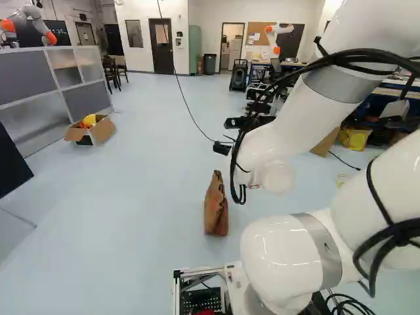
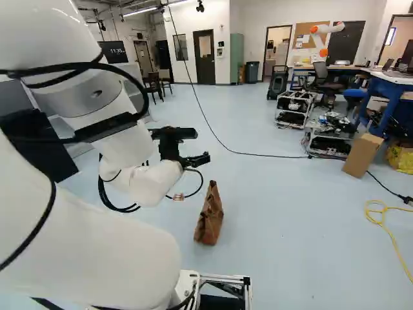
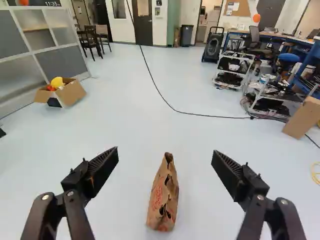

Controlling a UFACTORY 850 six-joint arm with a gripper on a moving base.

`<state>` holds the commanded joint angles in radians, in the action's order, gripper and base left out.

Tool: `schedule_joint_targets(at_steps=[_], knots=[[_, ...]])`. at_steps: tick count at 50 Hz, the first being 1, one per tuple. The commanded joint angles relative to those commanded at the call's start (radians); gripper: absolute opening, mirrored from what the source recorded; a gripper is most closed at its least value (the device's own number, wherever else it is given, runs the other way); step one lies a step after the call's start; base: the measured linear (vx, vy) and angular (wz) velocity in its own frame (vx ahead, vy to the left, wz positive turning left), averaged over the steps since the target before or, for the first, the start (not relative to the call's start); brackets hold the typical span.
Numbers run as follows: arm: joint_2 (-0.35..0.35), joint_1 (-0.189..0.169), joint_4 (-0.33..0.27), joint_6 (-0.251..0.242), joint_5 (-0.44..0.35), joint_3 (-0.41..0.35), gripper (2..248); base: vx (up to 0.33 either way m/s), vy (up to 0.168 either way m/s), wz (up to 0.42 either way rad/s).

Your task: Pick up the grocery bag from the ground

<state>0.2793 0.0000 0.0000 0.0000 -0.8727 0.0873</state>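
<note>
In the right base view my gripper (image 2: 193,146) hangs in the air, pointing ahead, higher than the brown paper grocery bag (image 2: 210,216). The same bag (image 1: 216,209) stands upright on the floor in the left base view, ahead of the base, with its top narrowed and creased. Seen from the wrist, the gripper (image 3: 166,162) is open, its two black fingers wide apart. Through the gap between them the bag (image 3: 163,197) appears on the floor below, with neither finger touching it.
A black cable (image 3: 195,114) runs across the pale floor beyond the bag. An open cardboard box (image 1: 103,130) with colourful items sits by the grey partition (image 1: 82,84). Wheeled racks (image 2: 295,108) and a cardboard box (image 2: 362,155) stand to the right; another robot (image 2: 321,35) is farther back.
</note>
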Motion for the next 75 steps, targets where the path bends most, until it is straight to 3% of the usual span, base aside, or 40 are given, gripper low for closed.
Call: schedule_joint_targets(at_steps=[25, 56, 63, 75], knots=[[-0.165, 0.000, 0.000, 0.000, 0.032, 0.147, 247, 0.079, 0.000, -0.015], [-0.306, 0.000, 0.000, 0.000, 0.348, 0.287, 247, 0.000, 0.000, 0.000], [-0.358, 0.003, 0.000, 0.000, 0.372, 0.336, 247, 0.000, 0.000, 0.000], [-0.515, 0.010, 0.000, 0.000, 0.384, 0.456, 247, 0.000, 0.000, 0.000]])
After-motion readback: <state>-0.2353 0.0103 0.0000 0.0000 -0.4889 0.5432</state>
